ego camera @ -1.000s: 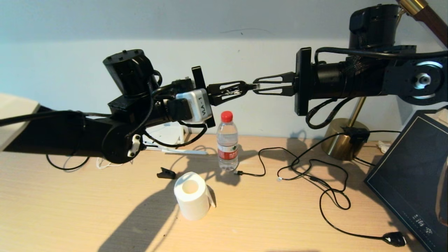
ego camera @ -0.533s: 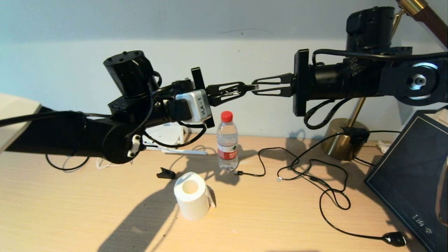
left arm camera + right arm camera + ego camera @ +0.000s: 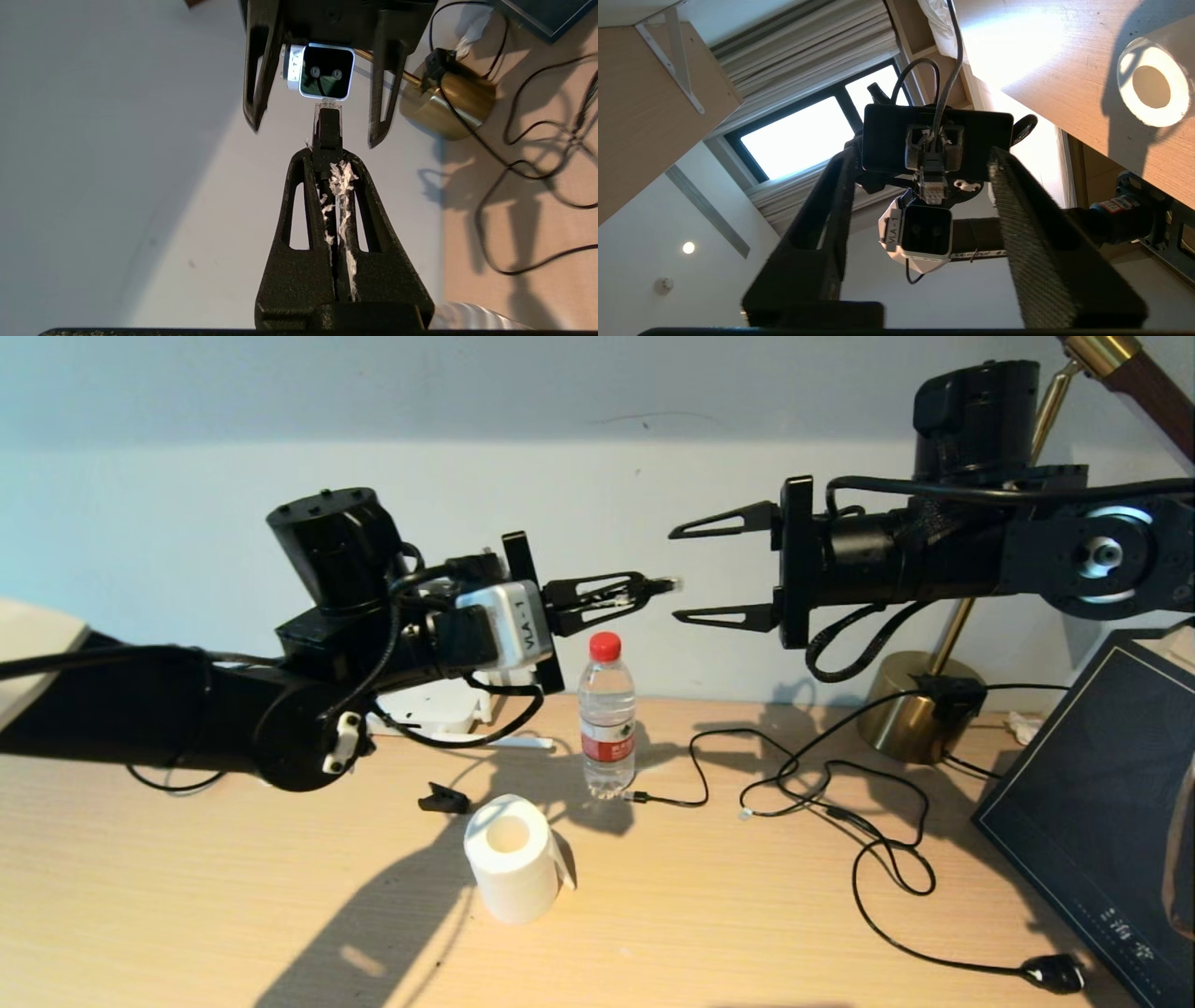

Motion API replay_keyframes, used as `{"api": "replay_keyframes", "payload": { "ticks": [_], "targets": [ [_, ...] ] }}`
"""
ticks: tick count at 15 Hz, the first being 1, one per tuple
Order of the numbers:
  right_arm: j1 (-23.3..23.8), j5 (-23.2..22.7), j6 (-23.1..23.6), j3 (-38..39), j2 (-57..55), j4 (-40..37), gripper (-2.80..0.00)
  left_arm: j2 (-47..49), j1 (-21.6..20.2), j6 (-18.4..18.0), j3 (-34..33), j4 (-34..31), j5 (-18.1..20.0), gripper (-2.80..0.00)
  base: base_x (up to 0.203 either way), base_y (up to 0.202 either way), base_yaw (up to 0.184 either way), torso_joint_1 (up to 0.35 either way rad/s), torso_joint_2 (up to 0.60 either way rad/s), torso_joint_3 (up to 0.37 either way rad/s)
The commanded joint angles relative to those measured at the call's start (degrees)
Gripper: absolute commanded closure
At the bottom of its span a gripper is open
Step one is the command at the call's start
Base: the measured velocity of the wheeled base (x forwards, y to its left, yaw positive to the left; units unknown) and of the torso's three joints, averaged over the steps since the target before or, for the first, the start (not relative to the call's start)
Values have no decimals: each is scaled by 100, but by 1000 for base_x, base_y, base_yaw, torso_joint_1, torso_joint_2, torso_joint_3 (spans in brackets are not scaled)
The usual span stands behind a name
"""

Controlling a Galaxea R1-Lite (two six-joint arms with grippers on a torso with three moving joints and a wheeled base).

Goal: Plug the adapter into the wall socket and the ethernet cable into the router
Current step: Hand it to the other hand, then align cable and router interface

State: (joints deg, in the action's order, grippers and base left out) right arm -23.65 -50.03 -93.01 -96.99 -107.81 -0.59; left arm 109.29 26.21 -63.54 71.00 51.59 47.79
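Note:
My left gripper [image 3: 646,586] is raised above the desk, shut on the ethernet cable's [image 3: 665,584] clear clip connector, which sticks out past its fingertips. The left wrist view shows the connector [image 3: 328,116] pinched at the tips of that gripper [image 3: 327,156]. My right gripper [image 3: 673,575] faces it from the right, open, its fingers spread above and below the connector without touching it. From the right wrist, the connector [image 3: 933,189] sits between the wide-open fingers [image 3: 1027,224]. The white router [image 3: 439,702] lies mostly hidden behind my left arm. The adapter and wall socket are out of view.
On the wooden desk stand a water bottle [image 3: 607,714], a white paper roll [image 3: 512,859] and a small black clip [image 3: 442,798]. A thin black cord with a black plug [image 3: 1055,973] loops at the right, near a brass lamp base [image 3: 920,709] and a dark board [image 3: 1111,803].
My right gripper has opened and let go of the connector. My left arm has dropped slightly and drawn back to the left with the cable still held.

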Motion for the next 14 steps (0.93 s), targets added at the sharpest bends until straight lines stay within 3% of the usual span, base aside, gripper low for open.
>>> {"api": "replay_keyframes", "payload": {
  "ticks": [1, 4, 6, 8, 9, 10, 11, 14],
  "targets": [
    [58, 346, -20, 86, 181, 2, -280, -138, -277, 942, -108, 153, 29, 0, 0, 0, 0, 0, 0, 0],
    [371, 519, 271, 384, 608, -23, -280, -237, -760, 3193, -109, 634, 13, 0, 0, 0, 0, 0, 0, 0],
    [446, 555, 678, 861, 1074, -25, -280, -450, -979, 5073, -146, 835, -357, 0, 0, 0, 0, 0, 0, 0],
    [423, 889, 1442, 1556, 1558, -23, -280, -894, -1078, 6861, -195, 660, -936, 0, 0, 0, 0, 0, 0, 0],
    [381, 1193, 2017, 1935, 1755, -22, -280, -1163, -1178, 7285, -257, 303, -1147, 0, 0, 0, 0, 0, 0, 0],
    [300, 1691, 2805, 2373, 1941, -17, 0, -1405, -1333, 7574, -369, -132, -1249, 0, 0, 0, 0, 0, 0, 0],
    [161, 2513, 3611, 2777, 2087, -11, 0, -1599, -1480, 7743, -502, -515, -1303, 0, 0, 0, 0, 0, 0, 0],
    [-438, 5081, 5062, 3916, 2514, -1, 0, -2105, -1677, 7943, -1216, -916, -1323, 0, 0, 0, 0, 0, 0, 0]
  ]
}}
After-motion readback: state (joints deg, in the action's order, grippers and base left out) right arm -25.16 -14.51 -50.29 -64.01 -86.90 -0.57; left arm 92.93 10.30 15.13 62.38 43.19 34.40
